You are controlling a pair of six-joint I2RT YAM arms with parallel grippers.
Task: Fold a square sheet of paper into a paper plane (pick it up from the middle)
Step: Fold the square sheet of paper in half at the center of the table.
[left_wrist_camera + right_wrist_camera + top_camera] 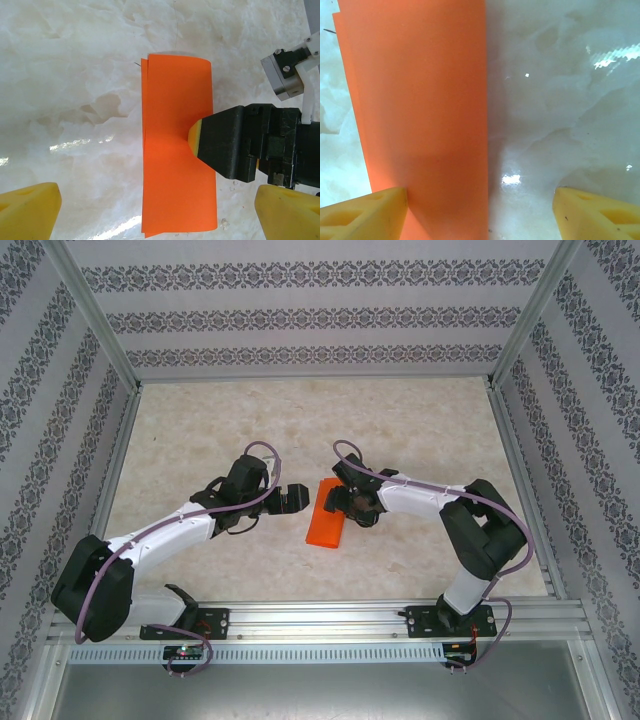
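Note:
The square sheet of paper (327,512) lies flat on the table's middle, folded into a long bright orange strip with layered edges. A paper plane is out of view. My left gripper (291,498) hangs just left of the strip, open; its yellow fingertips (30,210) point toward the strip from above. My right gripper (338,502) is at the strip's right side, open. One of its yellow pads (194,137) is over the strip's middle. In the right wrist view the strip (420,100) runs under the left fingertip (365,215), and bare table lies before the other.
The pale marbled tabletop (420,430) is walled by patterned panels and metal posts (95,315). An aluminium rail (330,620) with both arm bases runs along the near edge. The two wrists sit close together on either side of the strip.

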